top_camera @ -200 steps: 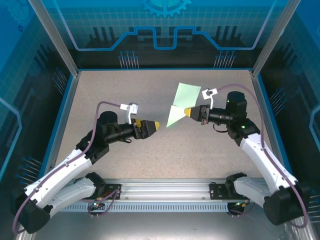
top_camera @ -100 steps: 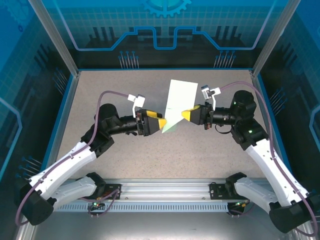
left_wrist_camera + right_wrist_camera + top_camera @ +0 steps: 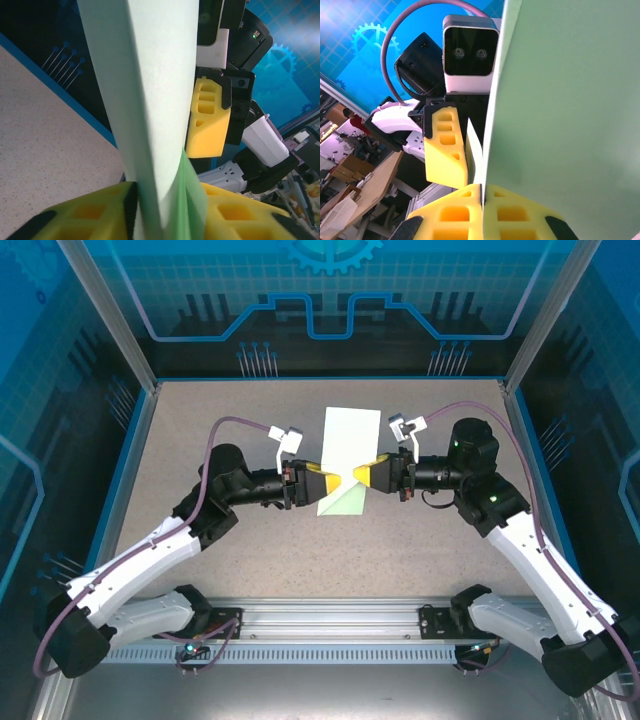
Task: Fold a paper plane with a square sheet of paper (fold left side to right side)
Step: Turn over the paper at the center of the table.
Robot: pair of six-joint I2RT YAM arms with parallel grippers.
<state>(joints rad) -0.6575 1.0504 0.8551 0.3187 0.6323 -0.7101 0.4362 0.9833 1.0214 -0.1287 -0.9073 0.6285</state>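
The pale green sheet of paper (image 3: 347,450) hangs above the table's middle, bent along a crease, with both grippers on it. My left gripper (image 3: 326,480) is closing on its left edge, and my right gripper (image 3: 366,473) is shut on its right edge. In the left wrist view the folded paper (image 3: 150,100) rises from between the yellow fingers (image 3: 75,217) of my left gripper (image 3: 165,202). The right gripper's yellow finger (image 3: 207,122) shows just behind it. In the right wrist view my right gripper (image 3: 482,195) pinches the sheet (image 3: 565,115). The left gripper's finger (image 3: 445,150) is close beside it.
The speckled tabletop (image 3: 200,420) lies below, fenced by a blue rim and aluminium posts (image 3: 525,340). A metal rail (image 3: 330,625) with both arm bases runs along the near edge. The two grippers nearly touch, tip to tip.
My left arm has swung right and is closing on the paper. My right gripper has carried the sheet left, toward the centre. The paper now stands more upright between the two grippers.
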